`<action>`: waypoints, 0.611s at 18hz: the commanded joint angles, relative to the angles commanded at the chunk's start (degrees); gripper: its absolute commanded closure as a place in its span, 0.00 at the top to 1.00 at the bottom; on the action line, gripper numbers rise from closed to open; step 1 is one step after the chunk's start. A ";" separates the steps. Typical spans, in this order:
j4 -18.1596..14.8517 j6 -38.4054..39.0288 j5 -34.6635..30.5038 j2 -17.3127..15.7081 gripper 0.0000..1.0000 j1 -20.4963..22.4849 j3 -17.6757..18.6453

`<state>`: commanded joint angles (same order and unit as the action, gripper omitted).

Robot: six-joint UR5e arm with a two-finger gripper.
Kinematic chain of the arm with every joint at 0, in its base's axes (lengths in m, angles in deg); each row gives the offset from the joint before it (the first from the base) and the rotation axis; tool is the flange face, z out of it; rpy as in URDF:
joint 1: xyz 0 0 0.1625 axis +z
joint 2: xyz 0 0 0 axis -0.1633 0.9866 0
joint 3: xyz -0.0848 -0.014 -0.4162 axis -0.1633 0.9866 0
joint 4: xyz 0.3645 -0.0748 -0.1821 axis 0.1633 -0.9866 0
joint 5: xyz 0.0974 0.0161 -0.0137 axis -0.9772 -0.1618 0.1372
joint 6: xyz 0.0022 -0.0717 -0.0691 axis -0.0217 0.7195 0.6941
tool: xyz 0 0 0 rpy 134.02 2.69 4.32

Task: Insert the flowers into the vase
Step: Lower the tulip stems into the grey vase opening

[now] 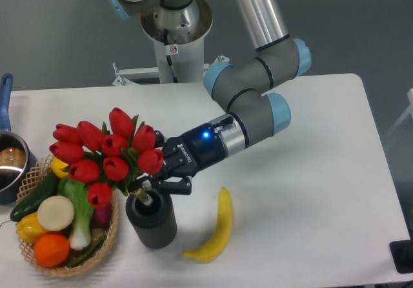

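Tool, white lettering on its body reading ROBOTIQ, clamps the flowers by their stems over the vase.

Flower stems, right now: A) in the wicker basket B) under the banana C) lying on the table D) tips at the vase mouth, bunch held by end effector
D: the end effector grips the flowers with the stem ends at the mouth of the vase.
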<state>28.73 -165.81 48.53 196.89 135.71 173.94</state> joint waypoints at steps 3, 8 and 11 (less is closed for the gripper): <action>0.00 -0.18 0.00 0.79 0.25 -0.17 0.26; 0.00 -0.18 0.00 1.32 0.25 0.00 0.79; 0.00 -0.26 0.00 1.50 0.25 0.35 1.23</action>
<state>28.73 -166.07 48.53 198.39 136.06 175.17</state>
